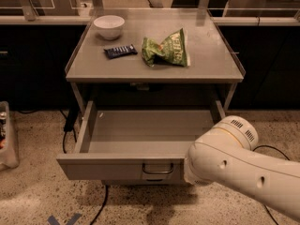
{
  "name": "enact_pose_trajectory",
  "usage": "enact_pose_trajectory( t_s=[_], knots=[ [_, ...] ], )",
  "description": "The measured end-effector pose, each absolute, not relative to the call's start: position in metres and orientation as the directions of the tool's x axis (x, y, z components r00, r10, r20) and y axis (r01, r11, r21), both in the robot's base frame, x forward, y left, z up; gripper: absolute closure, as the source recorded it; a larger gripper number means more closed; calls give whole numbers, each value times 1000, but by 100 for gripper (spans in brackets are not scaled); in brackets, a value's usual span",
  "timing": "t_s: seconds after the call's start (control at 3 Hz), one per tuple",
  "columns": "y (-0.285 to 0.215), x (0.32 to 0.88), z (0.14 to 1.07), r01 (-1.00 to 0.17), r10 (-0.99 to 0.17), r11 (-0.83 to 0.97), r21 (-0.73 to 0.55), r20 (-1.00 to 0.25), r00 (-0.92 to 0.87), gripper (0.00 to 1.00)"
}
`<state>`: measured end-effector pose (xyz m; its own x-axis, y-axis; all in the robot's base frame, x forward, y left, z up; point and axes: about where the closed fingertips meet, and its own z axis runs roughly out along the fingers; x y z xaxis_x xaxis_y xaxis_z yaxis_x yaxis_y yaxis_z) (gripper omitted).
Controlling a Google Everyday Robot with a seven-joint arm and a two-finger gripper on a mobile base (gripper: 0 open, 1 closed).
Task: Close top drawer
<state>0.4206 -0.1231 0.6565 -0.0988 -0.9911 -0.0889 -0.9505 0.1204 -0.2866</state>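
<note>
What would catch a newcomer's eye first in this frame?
The top drawer stands wide open beneath the cabinet top, and the big white arm crosses its front right corner, with the claw hidden behind the arm. On top sit a green chip bag, a white bowl and a dark bar.
</note>
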Motion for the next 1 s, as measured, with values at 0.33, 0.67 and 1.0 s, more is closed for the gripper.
enact_pose_trajectory(
  t_s=[0.33,0.67,1.0],
  knots=[
    [-124,425,649,-951,-992,110,-288,-84,-90,100],
    [-117,444,635,-940,-995,88,-329,-81,-65,100],
    [-121,461,644,-916,-998,58,-396,-40,-45,100]
  ],
)
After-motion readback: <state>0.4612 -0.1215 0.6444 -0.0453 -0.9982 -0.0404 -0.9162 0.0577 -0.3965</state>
